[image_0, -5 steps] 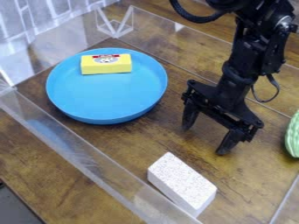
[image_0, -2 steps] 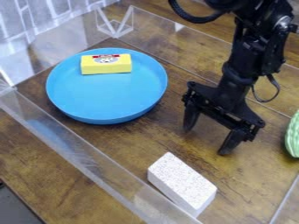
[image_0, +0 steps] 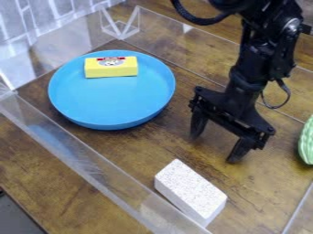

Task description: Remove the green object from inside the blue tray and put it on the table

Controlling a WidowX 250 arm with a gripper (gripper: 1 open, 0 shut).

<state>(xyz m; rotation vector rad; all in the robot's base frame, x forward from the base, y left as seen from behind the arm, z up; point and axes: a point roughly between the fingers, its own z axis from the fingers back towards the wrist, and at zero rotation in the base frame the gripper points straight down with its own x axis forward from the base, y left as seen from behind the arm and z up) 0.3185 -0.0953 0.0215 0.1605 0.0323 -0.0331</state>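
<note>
Nearest the camera, a white speckled sponge-like block (image_0: pixel 191 190) lies flat on the dark wood-grain counter (image_0: pixel 73 174), its long axis running from near right to far left. A clear acrylic wall (image_0: pixel 110 164) crosses the foreground diagonally, just on the near-left side of the block.

Beyond the block, right of centre, the black end effector (image_0: pixel 229 139) points down at the counter with its fingers (image_0: pixel 199 123) spread wide and nothing between them. The tips stand at or just above the wood; contact cannot be told. The dark arm rises from it toward the top of the frame.

At the right edge, level with the end effector, the green object (image_0: pixel 307 140) lies on the counter, well apart from the tray and outside it. Only a pale green bumpy sliver shows, cut off by the frame edge. The visible part runs roughly near to far, so its long axis seems to lie that way, but which way the pointed end faces cannot be told.

Farther back on the left sits the blue tray (image_0: pixel 86 105), round and shallow. A yellow rectangular labelled block (image_0: pixel 112 66) lies in its far part, long axis left to right.

More acrylic walling stands behind the tray.
</note>
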